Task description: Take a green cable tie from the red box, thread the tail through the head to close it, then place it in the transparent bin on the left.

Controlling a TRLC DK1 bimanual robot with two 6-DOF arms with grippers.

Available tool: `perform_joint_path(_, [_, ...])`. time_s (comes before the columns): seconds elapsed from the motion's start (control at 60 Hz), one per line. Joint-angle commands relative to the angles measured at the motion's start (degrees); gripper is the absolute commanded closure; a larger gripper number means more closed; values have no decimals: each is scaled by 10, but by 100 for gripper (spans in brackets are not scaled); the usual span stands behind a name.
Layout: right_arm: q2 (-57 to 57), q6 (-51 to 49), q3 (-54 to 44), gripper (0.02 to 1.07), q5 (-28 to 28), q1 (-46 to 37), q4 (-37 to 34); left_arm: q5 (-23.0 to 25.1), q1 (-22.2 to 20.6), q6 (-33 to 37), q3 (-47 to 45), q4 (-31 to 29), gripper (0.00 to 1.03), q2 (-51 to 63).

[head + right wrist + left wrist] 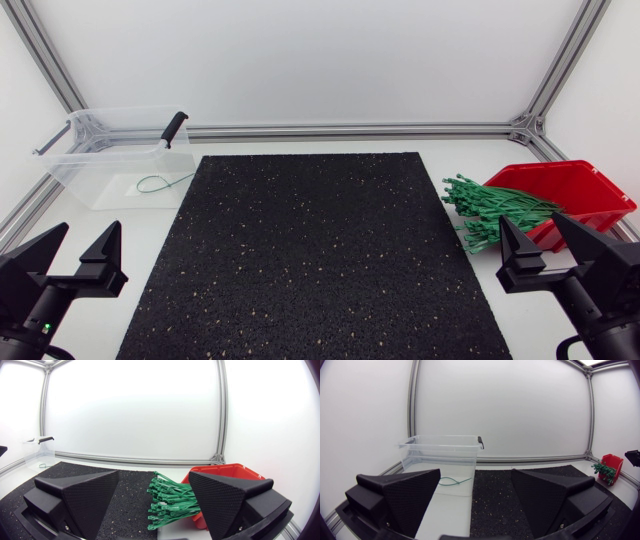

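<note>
One looped green cable tie (160,184) is lying in the transparent bin (75,150), while the left gripper (75,262) and right gripper (548,250) are hanging released, the bundle (500,208) at the red box (592,196) untouched.

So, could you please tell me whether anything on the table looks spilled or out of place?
The green cable ties are not tucked inside the red box: the bundle juts out of its open side toward the black mat, fanned untidily. Nothing else stands out.
</note>
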Motion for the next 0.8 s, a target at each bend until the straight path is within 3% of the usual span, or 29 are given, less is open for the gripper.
perform_joint_path(0.0, [-6,2,-13,5,5,2,-2,-2,1,-7,-23,-12,5,-4])
perform_joint_path(0.783, [-6,2,8,5,7,3,15,-2,2,-6,-23,-13,5,-4])
